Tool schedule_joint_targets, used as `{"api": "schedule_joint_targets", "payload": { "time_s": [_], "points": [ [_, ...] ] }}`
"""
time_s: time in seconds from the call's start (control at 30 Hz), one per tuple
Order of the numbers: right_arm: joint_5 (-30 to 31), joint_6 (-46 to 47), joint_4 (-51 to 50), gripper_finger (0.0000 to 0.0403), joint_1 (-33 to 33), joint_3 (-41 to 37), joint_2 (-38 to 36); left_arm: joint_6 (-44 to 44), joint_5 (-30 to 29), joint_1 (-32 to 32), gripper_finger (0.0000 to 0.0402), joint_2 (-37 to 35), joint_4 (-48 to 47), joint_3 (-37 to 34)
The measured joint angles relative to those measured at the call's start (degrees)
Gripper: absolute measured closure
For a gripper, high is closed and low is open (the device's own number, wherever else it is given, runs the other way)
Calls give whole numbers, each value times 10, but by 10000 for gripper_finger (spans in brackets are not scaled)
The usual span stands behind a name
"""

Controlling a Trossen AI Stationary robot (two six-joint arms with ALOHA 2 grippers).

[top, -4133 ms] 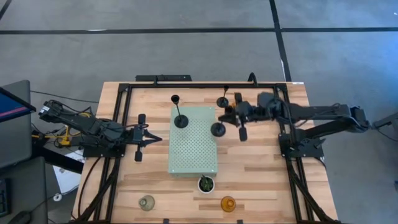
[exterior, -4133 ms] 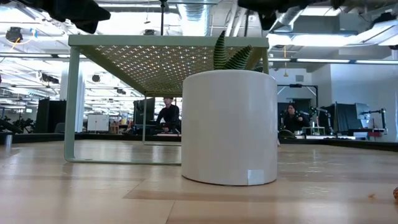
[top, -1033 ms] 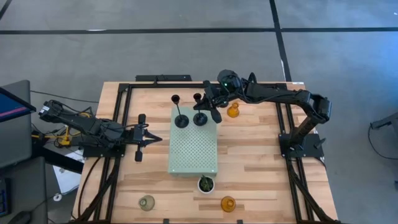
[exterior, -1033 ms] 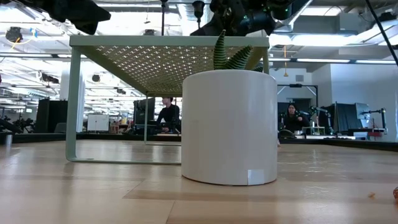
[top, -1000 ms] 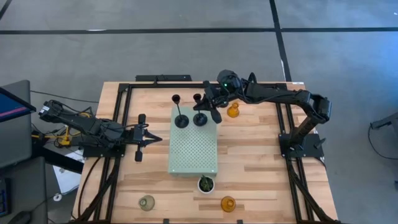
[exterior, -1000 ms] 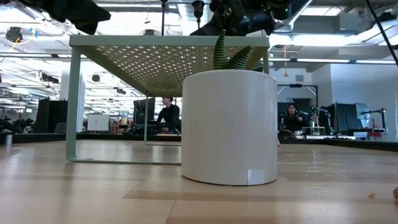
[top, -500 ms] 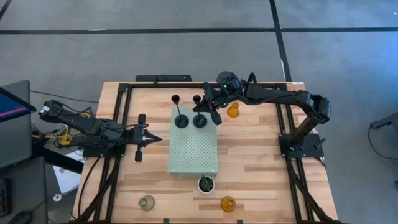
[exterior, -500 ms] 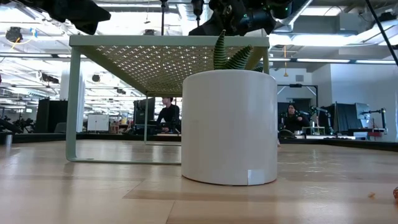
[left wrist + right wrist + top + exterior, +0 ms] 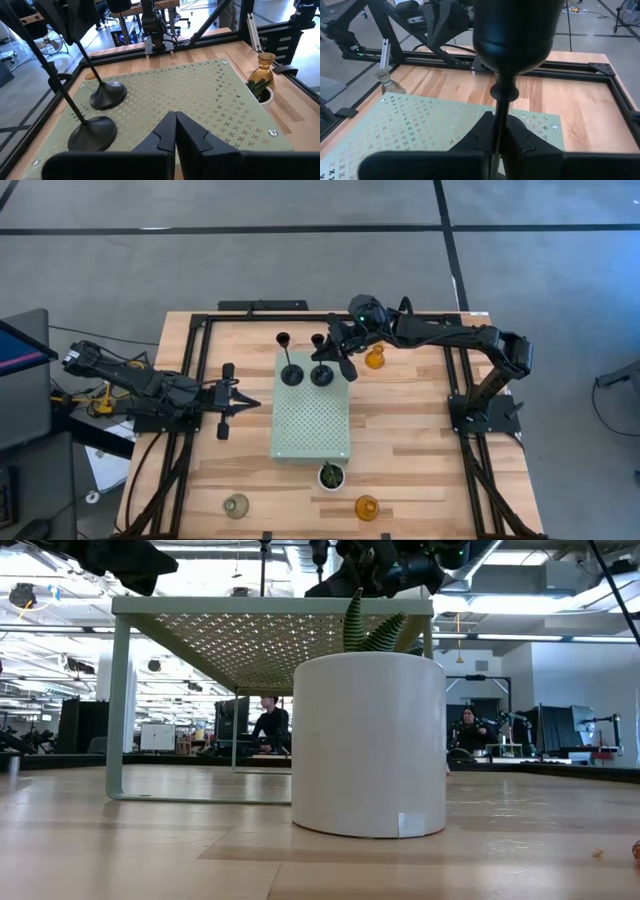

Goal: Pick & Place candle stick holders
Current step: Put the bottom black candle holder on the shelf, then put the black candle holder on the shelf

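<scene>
Two black candle stick holders stand on the far end of the pale green board [image 9: 310,415]: the left one [image 9: 290,370] stands free on its round base. The right one [image 9: 320,368] has my right gripper [image 9: 338,358] shut on it; its cup [image 9: 512,30] fills the right wrist view. An amber glass holder [image 9: 375,359] sits on the table to the right of that gripper. Another amber holder [image 9: 367,507] and a clear-grey one [image 9: 236,505] stand near the table's front edge. My left gripper [image 9: 243,402] waits shut, left of the board. My right gripper pinches the black holder's thin stem [image 9: 498,106] between its two fingers, a little below the cup. The fingers come from the table's right, slanting slightly down, and lie across the stem. The holder stands upright with its round base [image 9: 107,95] on the board.
A small green plant in a white pot [image 9: 331,475] stands just in front of the board's near edge and fills the low view [image 9: 368,745]. Black frame rails [image 9: 462,395] run along the table's sides and far edge.
</scene>
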Motion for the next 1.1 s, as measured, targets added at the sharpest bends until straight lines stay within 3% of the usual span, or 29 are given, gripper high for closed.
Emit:
{"api": "schedule_joint_targets", "payload": {
  "time_s": [0.37, 0.77, 0.9, 1.1],
  "points": [
    [10, -14, -4, 320, -1, 0, 0, 0, 0, 0, 395, 0, 0, 0],
    [49, -24, -65, 189, -19, 1, -41, 0, 0, 0, 395, 0, 0, 0],
    [49, -24, -94, 173, -20, 0, -68, 0, 0, 0, 393, 0, 0, 0],
    [50, -25, -176, 181, -24, 0, -120, 0, 0, 0, 395, 0, 0, 0]
  ]
}}
